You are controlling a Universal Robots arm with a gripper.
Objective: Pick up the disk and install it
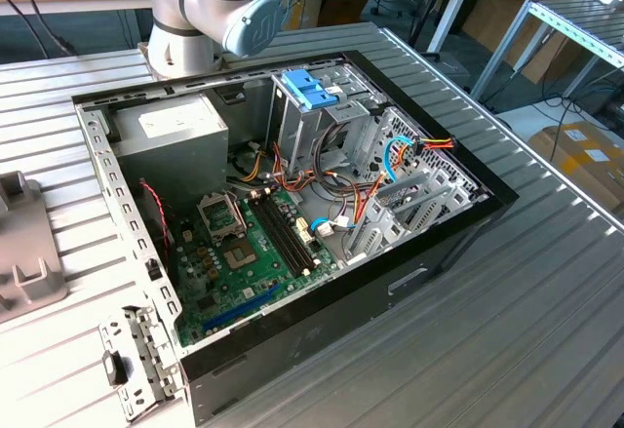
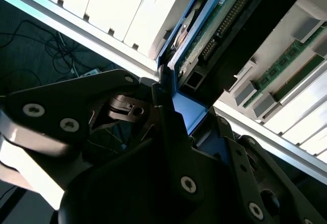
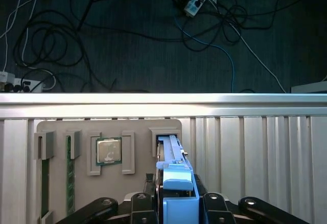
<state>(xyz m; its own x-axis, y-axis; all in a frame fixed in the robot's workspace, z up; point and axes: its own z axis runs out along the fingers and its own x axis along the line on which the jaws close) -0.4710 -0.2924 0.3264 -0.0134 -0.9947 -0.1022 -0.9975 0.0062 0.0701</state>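
Note:
The disk [image 3: 171,150] stands on edge in a slot of a grey parts tray [image 3: 138,127], its light-blue rail bracket [image 3: 178,196] facing the camera. My gripper [image 3: 176,185] is shut on that bracket, with one black finger on each side. In the second wrist view the disk [image 2: 217,25] shows its green circuit board and connector. There the blue bracket [image 2: 188,109] sits between the black fingers [image 2: 168,132] of the gripper [image 2: 171,99]. The open computer case [image 1: 429,252] lies on the table in the exterior view.
The tray also holds a processor chip [image 3: 109,151] and a memory stick [image 3: 68,173]. It sits by the table edge [image 3: 163,99], with cables on the floor beyond. Inside the case are a motherboard [image 1: 244,252], a grey power supply [image 1: 175,136] and a drive cage with a blue tabbed piece [image 1: 310,87].

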